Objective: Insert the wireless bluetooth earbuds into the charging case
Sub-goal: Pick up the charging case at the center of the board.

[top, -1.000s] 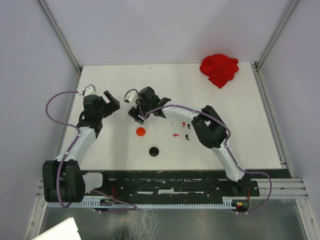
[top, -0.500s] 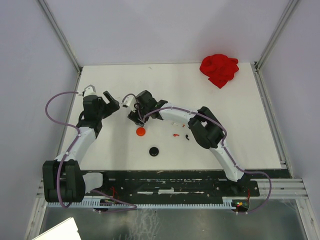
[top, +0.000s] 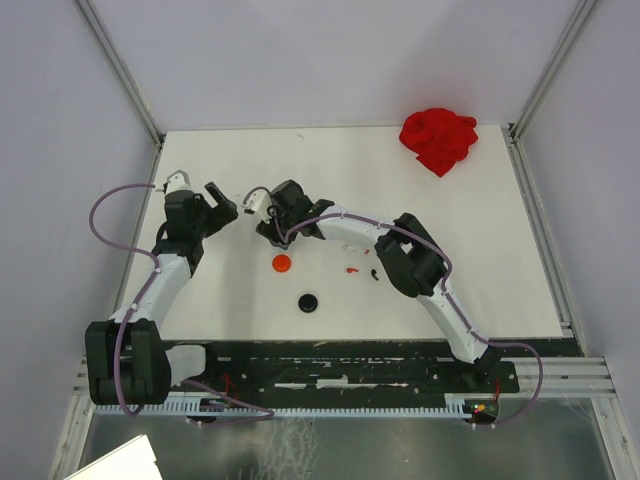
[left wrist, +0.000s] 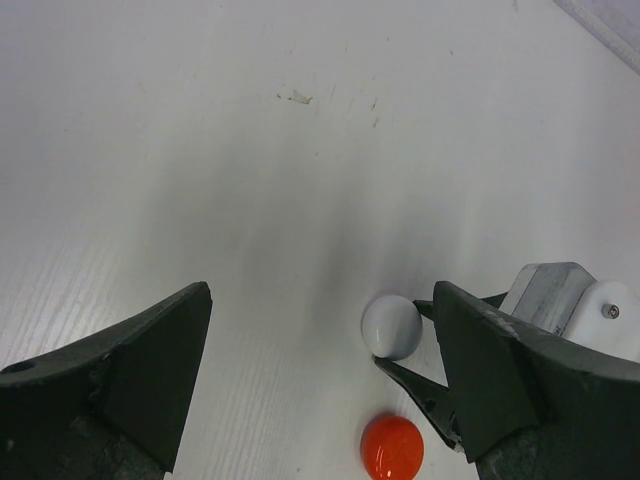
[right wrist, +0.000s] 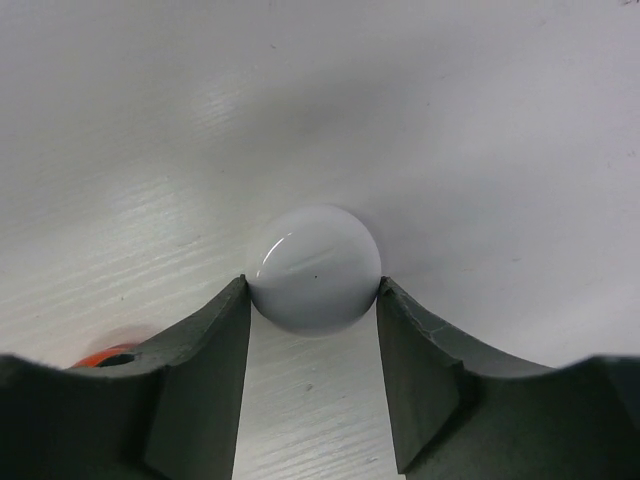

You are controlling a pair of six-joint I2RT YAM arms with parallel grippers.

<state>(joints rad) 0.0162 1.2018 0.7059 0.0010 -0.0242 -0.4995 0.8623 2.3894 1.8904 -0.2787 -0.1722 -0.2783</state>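
A white round charging case [right wrist: 315, 268] lies on the white table, and my right gripper [right wrist: 313, 287] is shut on it, one fingertip touching each side. The left wrist view shows that same white case [left wrist: 391, 326] between the right fingers [left wrist: 425, 385]. A red round case [top: 281, 263] lies just nearer, and a black one [top: 308, 302] nearer still. Tiny earbuds lie right of them: a red piece [top: 351, 269] and a black piece [top: 372, 275]. My left gripper [top: 228, 205] hangs open and empty, a little left of the right gripper [top: 266, 230].
A crumpled red object [top: 438, 138] sits at the far right corner of the table. The enclosure's walls and metal posts border the table [top: 480, 260] on three sides. The red case [left wrist: 392, 447] lies close beside the right fingers.
My right gripper slid slightly left and its jaws closed in onto the white case. The left arm has stayed where it was.
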